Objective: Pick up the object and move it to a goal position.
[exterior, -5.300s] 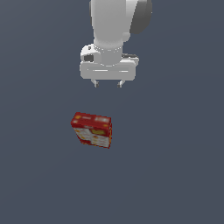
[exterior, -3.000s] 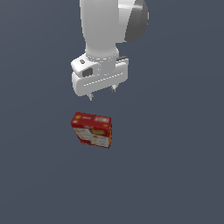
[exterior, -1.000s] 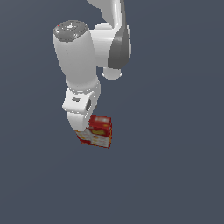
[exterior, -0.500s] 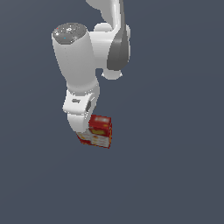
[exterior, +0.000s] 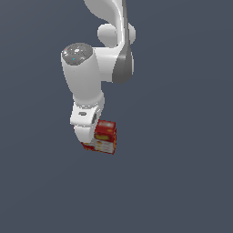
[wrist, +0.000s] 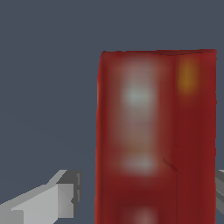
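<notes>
The object is a small red carton (exterior: 106, 135) with white and yellow printed panels, lying on the dark grey floor. My gripper (exterior: 90, 142) has come down over it from above, and the white hand hides the carton's side towards the exterior view's left. In the wrist view the carton (wrist: 153, 140) fills the space between my fingers, blurred and very close. One grey finger (wrist: 59, 197) stands beside it with a narrow gap. The other finger (wrist: 221, 183) barely shows at the frame edge, right against the carton. The jaws are open around the carton.
The white arm (exterior: 86, 77) rises steeply above the carton, with its upper links (exterior: 116, 32) behind. Only the plain dark grey floor (exterior: 182, 173) surrounds them; no goal marker shows.
Over the last second the arm has sunk a little lower and bent further over the carton. The carton has stayed in place. Earlier, the gripper hung well above it.
</notes>
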You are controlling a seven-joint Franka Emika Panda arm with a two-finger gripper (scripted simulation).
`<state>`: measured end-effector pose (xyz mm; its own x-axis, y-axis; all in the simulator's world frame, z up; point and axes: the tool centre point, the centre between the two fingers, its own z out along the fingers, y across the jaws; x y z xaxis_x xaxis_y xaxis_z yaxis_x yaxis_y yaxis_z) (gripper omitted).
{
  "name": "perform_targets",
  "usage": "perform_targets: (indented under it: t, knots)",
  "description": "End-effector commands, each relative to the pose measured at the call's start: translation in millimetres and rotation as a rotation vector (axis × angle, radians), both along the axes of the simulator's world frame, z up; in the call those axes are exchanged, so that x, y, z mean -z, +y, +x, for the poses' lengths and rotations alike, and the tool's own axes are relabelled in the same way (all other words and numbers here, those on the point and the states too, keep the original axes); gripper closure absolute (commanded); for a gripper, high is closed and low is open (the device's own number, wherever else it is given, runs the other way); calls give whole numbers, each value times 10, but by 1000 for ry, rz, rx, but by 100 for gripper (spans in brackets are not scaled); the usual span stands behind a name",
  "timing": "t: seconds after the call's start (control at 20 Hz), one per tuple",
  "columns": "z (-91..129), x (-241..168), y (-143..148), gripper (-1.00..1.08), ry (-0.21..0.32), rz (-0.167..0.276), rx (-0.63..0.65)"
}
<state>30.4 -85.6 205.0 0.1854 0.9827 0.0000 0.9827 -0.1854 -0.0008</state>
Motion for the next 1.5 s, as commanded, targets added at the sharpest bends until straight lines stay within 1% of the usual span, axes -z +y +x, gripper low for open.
perform_targets:
  t: [0.0, 0.25, 0.3, 0.85, 1.0, 1.25, 1.45]
  knots:
    - [0, 85, -2, -92, -1, 0, 0]
    - [13, 129, -2, -92, -1, 0, -1]
    - [13, 129, -2, 108, -1, 0, -1]
    - [13, 124, 1, 108, -1, 0, -1]
    - [1, 88, 45, 108, -1, 0, -1]
    - [-50, -78, 241, 108, -1, -1, -1]
    - [-123, -318, 529, 108, -1, -1, -1]
